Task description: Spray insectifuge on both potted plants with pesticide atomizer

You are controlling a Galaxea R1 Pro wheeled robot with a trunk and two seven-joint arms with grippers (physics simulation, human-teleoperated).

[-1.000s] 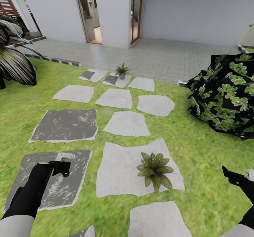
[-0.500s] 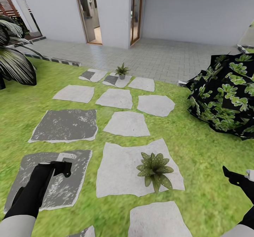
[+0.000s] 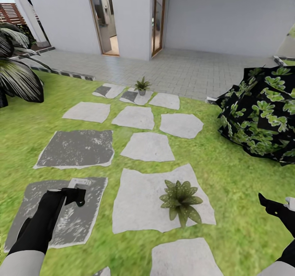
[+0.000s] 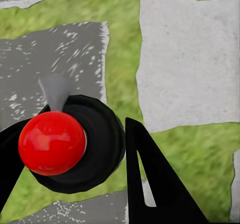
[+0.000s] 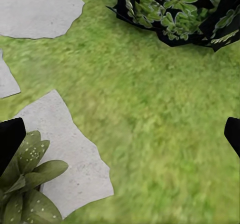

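On the garden lawn [image 3: 229, 173], my left gripper [image 3: 70, 194] is shut on the pesticide atomizer [image 3: 79, 182], above a dark stepping stone. In the left wrist view the atomizer's [image 4: 97, 149] dark body and red collar sit between my left gripper's [image 4: 75, 154] black fingers [image 4: 150, 184]. One potted plant [image 3: 180, 197] stands on a large pale stone to the right of that gripper. The other potted plant [image 3: 141, 85] stands far off by the paving. My right gripper [image 3: 273, 205] is open and empty at lower right; in its wrist view the right gripper [image 5: 120, 134] spans grass beside the near potted plant [image 5: 25, 184].
A big dark round bush [image 3: 262, 112] stands at right, and it also shows as a bush [image 5: 185, 9] in the right wrist view. A striped-leaf palm plant [image 3: 16, 75] is at left. Grey stepping stones [image 3: 147, 147] lead to paving [image 3: 184, 71] and a white house wall with open doors [image 3: 107, 17].
The whole picture has shifted down slightly, so the camera moved. My left gripper still holds the atomizer in about the same pose, and the right arm looks unmoved.
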